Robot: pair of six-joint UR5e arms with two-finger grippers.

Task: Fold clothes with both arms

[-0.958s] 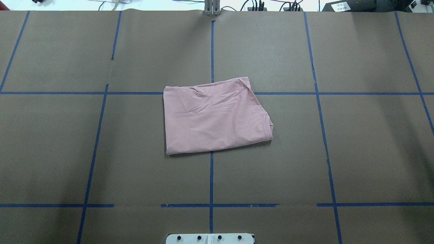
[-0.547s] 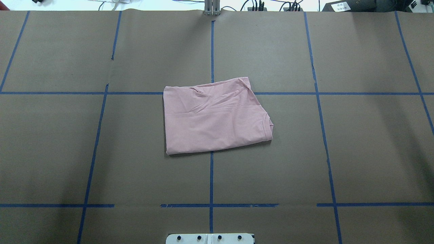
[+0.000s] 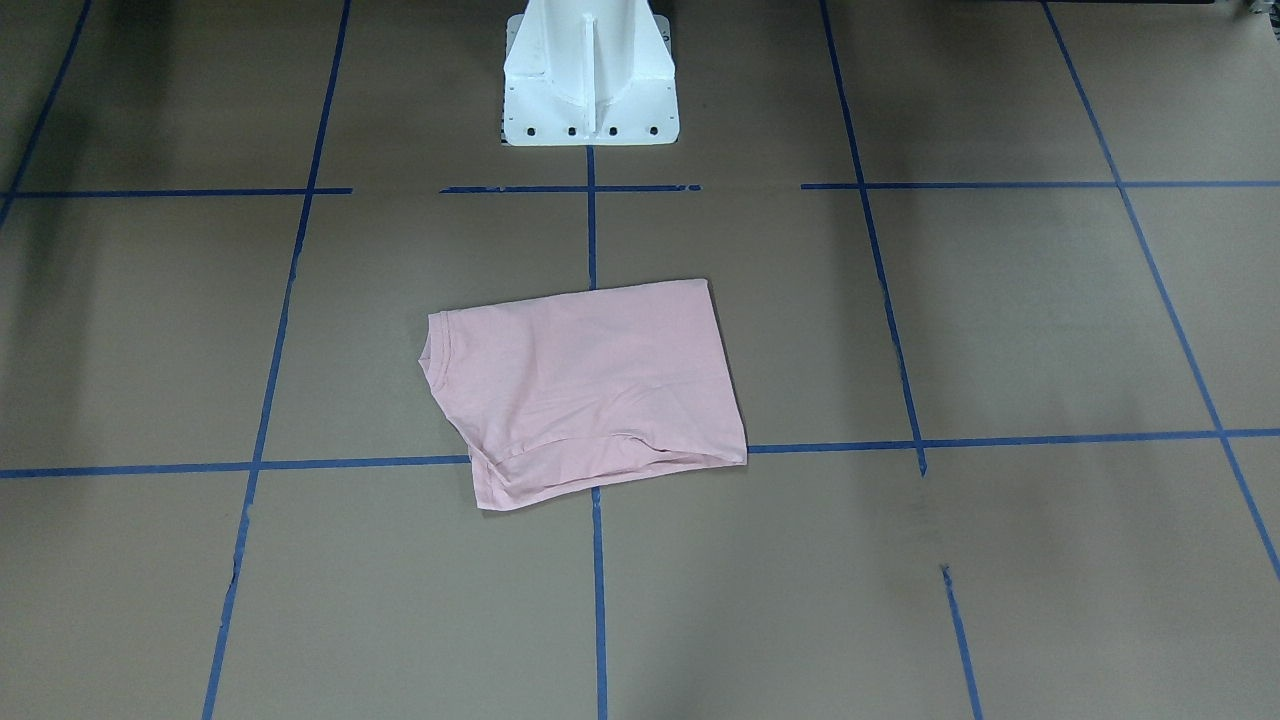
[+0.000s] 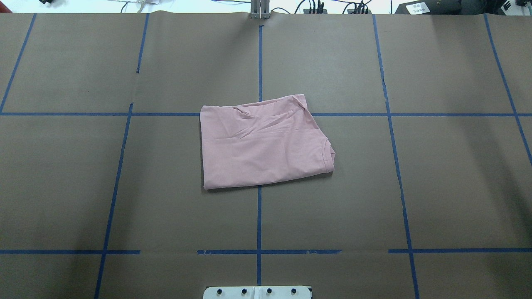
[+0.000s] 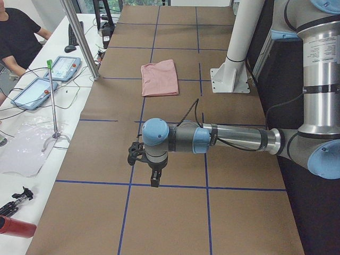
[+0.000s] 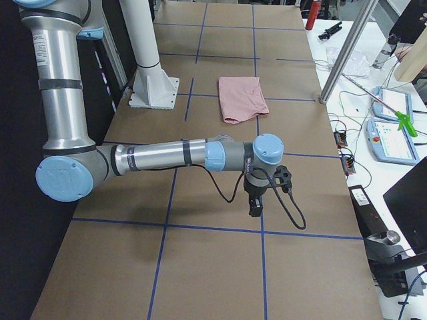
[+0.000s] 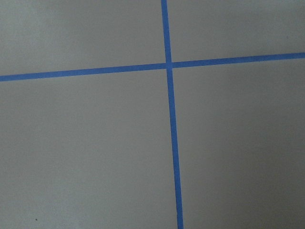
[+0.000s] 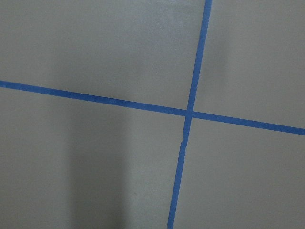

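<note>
The pale pink T-shirt (image 4: pixel 264 143) lies folded into a rough rectangle at the middle of the brown paper-covered table, its ribbed neck at its right edge in the overhead view. It also shows in the front-facing view (image 3: pixel 590 390) and both side views (image 5: pixel 159 77) (image 6: pixel 241 99). Its print is hidden. My left gripper (image 5: pixel 154 178) hangs over bare table far to the shirt's left. My right gripper (image 6: pixel 255 207) hangs over bare table far to its right. Both point down and hold nothing visible; I cannot tell whether they are open or shut. Both wrist views show only paper and blue tape.
The white pedestal base (image 3: pixel 590 80) stands at the table's near edge in front of the shirt. Blue tape lines grid the paper. A metal post (image 5: pixel 79 37), teach pendants (image 5: pixel 64 66) (image 6: pixel 393 103) and a seated person (image 5: pixel 16 37) are along the far side.
</note>
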